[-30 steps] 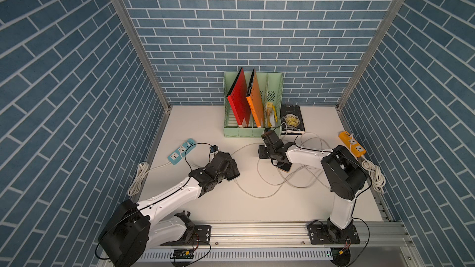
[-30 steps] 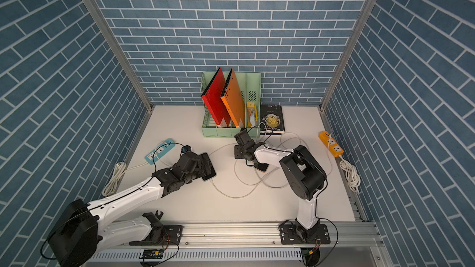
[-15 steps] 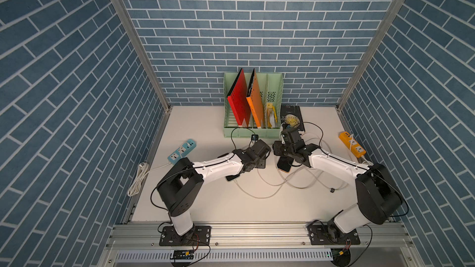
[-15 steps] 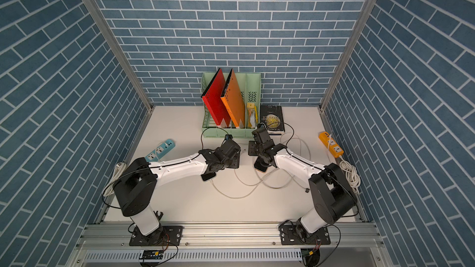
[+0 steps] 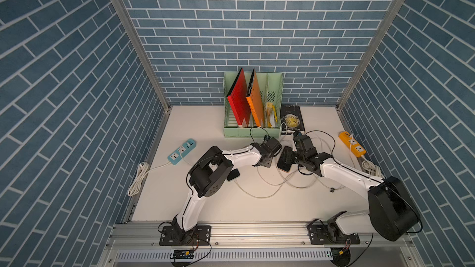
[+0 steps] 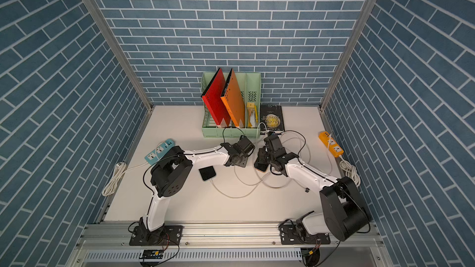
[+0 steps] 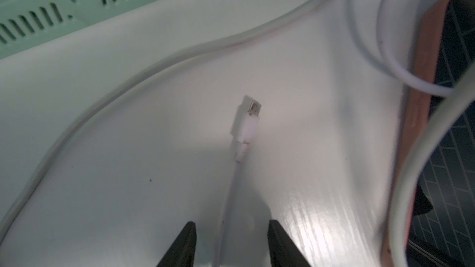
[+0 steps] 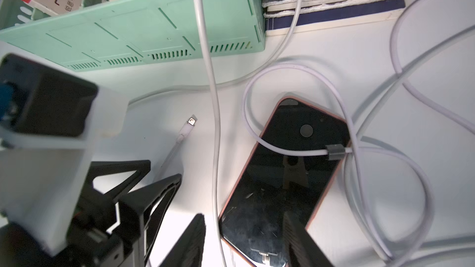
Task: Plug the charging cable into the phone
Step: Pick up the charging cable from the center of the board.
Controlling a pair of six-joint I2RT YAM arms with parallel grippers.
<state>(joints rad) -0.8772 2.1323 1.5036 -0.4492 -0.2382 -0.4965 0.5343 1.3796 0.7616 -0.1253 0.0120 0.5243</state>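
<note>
Your left gripper (image 7: 231, 224) stands released astride the thin white cable (image 7: 230, 191), so clamp just behind the stiff, boxy plug (image 7: 248, 116) to keep its metal tip from swivelling. The glossy, salmon-edged phone (image 8: 282, 175) lies at 5 o'clock from the green rack (image 5: 246, 132). Its end sits between the right gripper (image 8: 244, 218) fingers, and I cannot tell whether they clench it.

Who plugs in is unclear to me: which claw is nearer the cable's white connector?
Left. The left claw straddles the cable just behind the connector; the right claw sits at the phone's end, farther off.
</note>
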